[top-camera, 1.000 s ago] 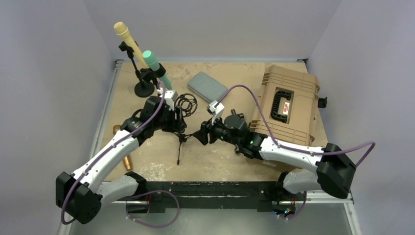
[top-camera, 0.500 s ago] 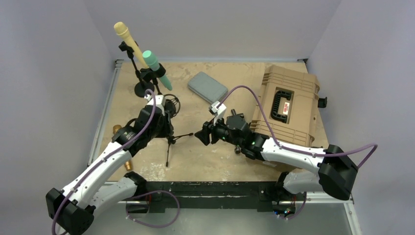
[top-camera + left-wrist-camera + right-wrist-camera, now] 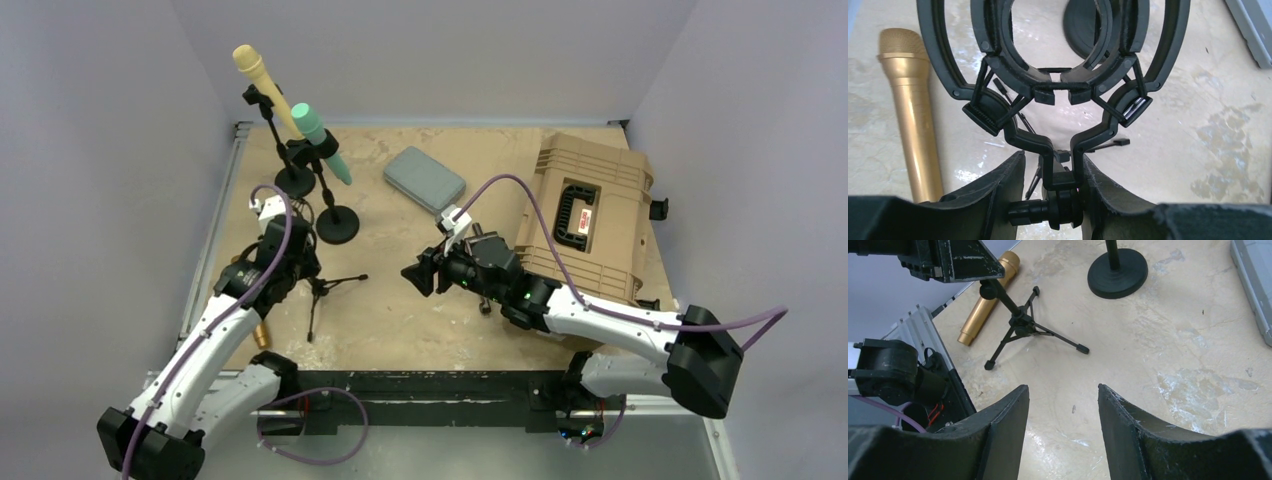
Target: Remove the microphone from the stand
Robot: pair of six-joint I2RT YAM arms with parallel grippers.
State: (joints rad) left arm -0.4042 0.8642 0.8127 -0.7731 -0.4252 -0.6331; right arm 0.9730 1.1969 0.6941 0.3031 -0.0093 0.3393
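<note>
My left gripper (image 3: 298,243) is shut on the swivel joint under an empty black shock mount (image 3: 1053,85) of a small tripod stand (image 3: 322,289). In the left wrist view the fingers (image 3: 998,195) clamp the joint (image 3: 1064,202). A gold microphone (image 3: 913,115) lies flat on the table to the left of the stand, partly hidden under my left arm in the top view (image 3: 262,334); it also shows in the right wrist view (image 3: 988,300). My right gripper (image 3: 415,277) is open and empty above the table's middle, right of the tripod (image 3: 1020,327).
A yellow microphone (image 3: 255,72) and a teal microphone (image 3: 320,140) sit on round-based stands (image 3: 337,226) at the back left. A grey flat case (image 3: 424,178) lies at the back centre. A tan hard case (image 3: 585,215) fills the right side.
My left arm has swung left and towards the table's left edge, taking the tripod stand with it. My right gripper has stayed near the middle, shifting only slightly.
</note>
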